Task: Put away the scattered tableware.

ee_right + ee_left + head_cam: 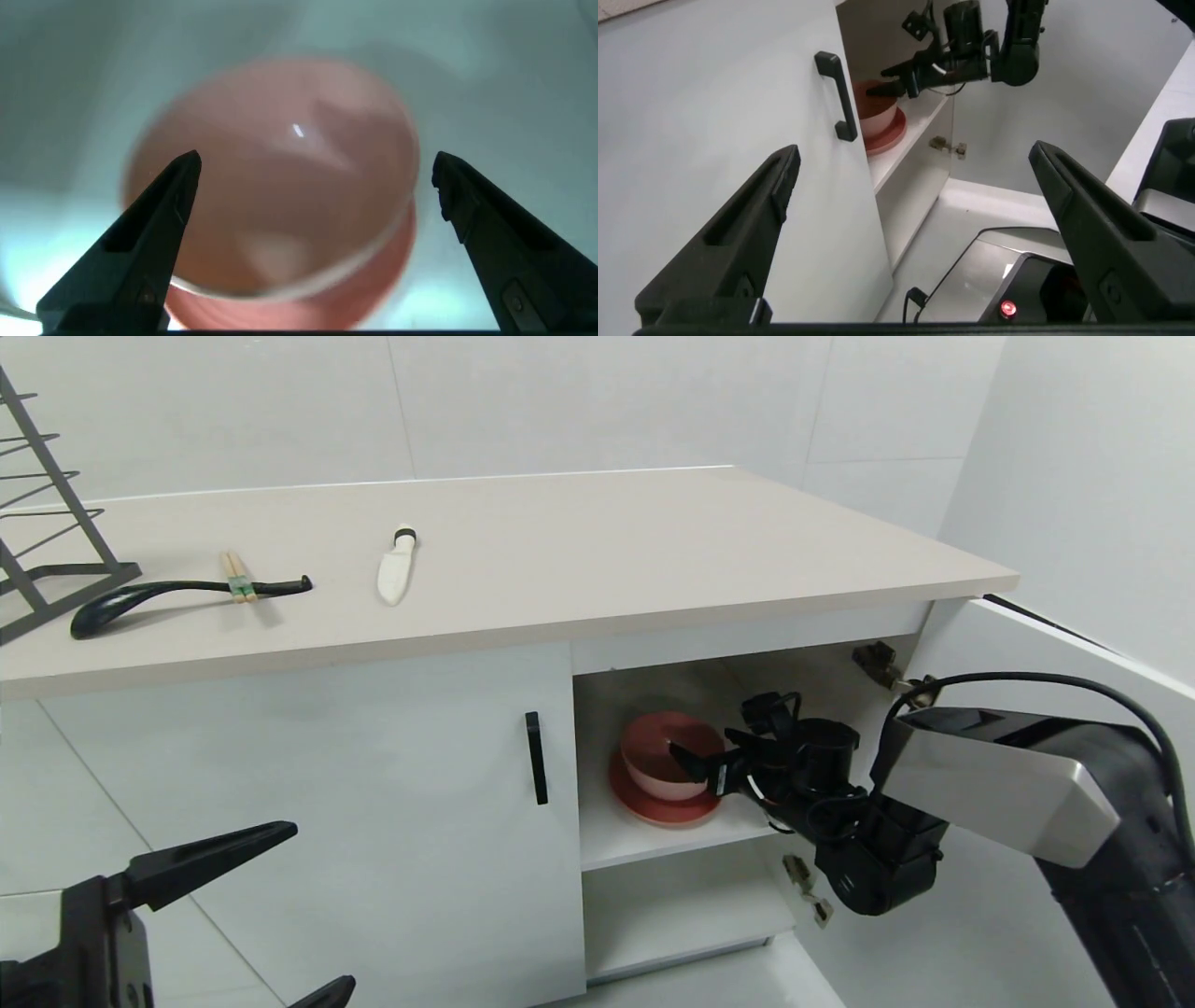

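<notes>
A pink bowl (658,758) (280,215) (878,107) sits on a red plate (653,810) (374,291) on the upper shelf of the open cabinet. My right gripper (695,761) (313,168) (896,75) is inside the cabinet at the bowl, open, its fingers spread to either side of the rim. On the counter lie a black ladle (140,597), a pair of chopsticks (237,577) across its handle, and a white utensil with a black band (397,569). My left gripper (322,903) (915,159) hangs open and empty, low in front of the shut cabinet door.
A grey wire rack (37,523) stands at the counter's far left. The left door is shut, with a black handle (535,758) (836,98). The right door (1027,635) is swung open beside my right arm. A lower shelf (672,905) lies under the bowl's shelf.
</notes>
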